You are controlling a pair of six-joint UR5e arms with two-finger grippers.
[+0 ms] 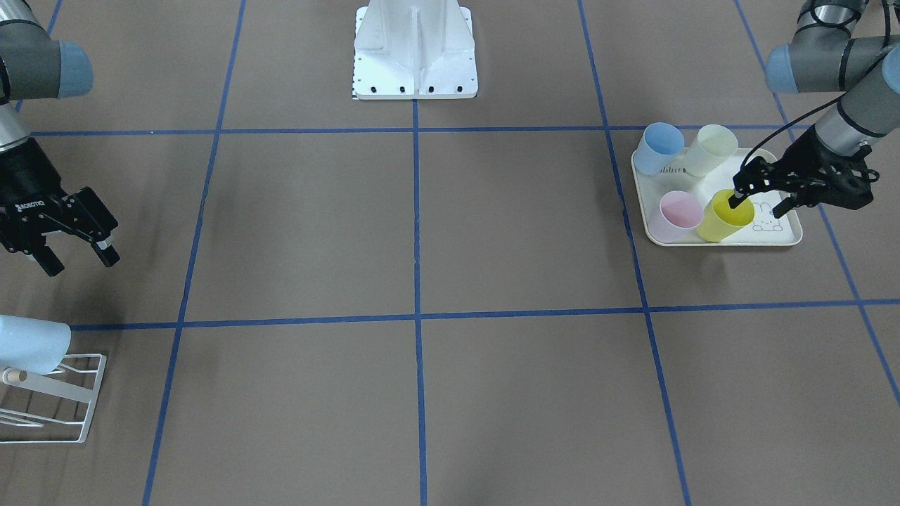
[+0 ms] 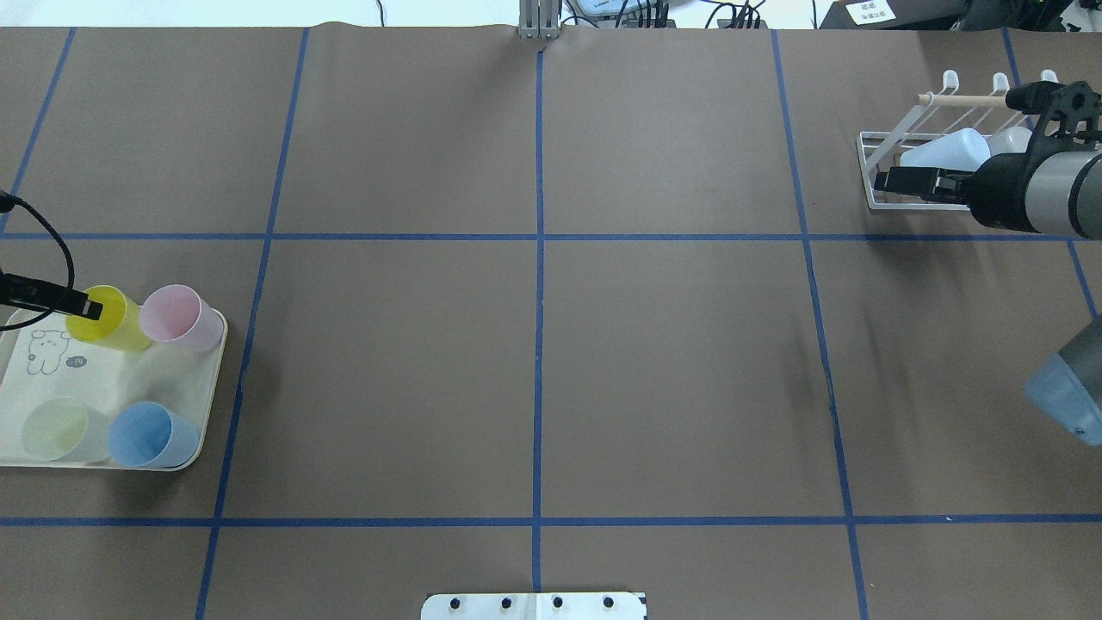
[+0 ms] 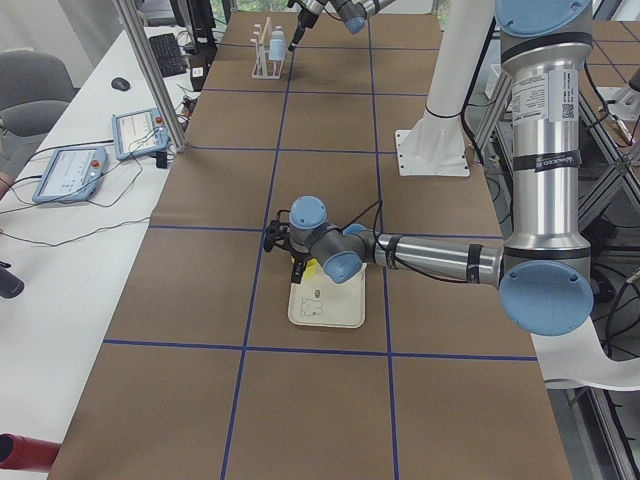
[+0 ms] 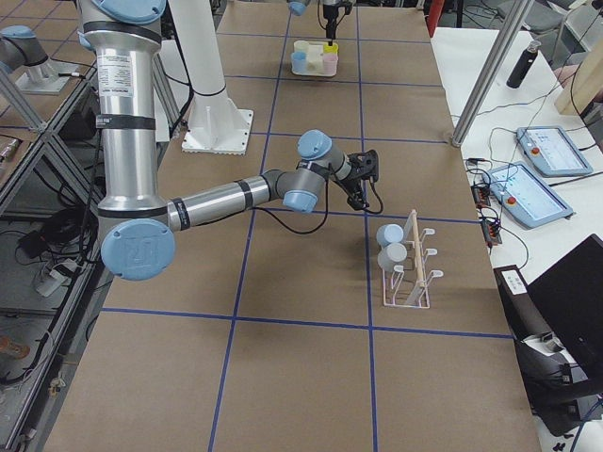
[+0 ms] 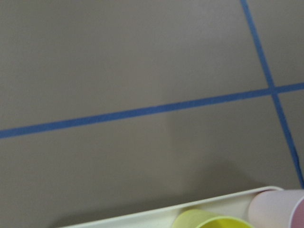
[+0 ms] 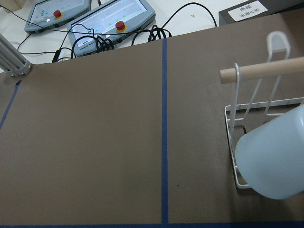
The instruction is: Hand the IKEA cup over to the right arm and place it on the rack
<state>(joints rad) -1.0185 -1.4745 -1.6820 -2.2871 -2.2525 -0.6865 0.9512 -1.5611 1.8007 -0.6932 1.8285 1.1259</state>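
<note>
The fingers (image 1: 735,200) of the left gripper (image 1: 758,204) are spread: one tip dips into the mouth of the yellow IKEA cup (image 1: 721,221), the other hangs outside its wall, over the rabbit-print tray (image 1: 787,232). The fingers (image 1: 107,253) of the right gripper (image 1: 81,261) are also spread, with nothing between them.

The brown table (image 1: 422,232) carries a grid of blue tape. The left arm (image 1: 858,112) reaches over the tray. The right arm (image 1: 28,67) is at the opposite end of the table, well apart from the tray, as is the white wire rack (image 4: 413,264), which has two pale cups (image 4: 389,234) on its pegs.

The yellow IKEA cup stands on the tray, in the row farther from the robot, just beside a pink cup (image 1: 675,216). A blue cup (image 1: 661,147) and a pale green cup (image 1: 710,150) fill the tray's nearer row.
</note>
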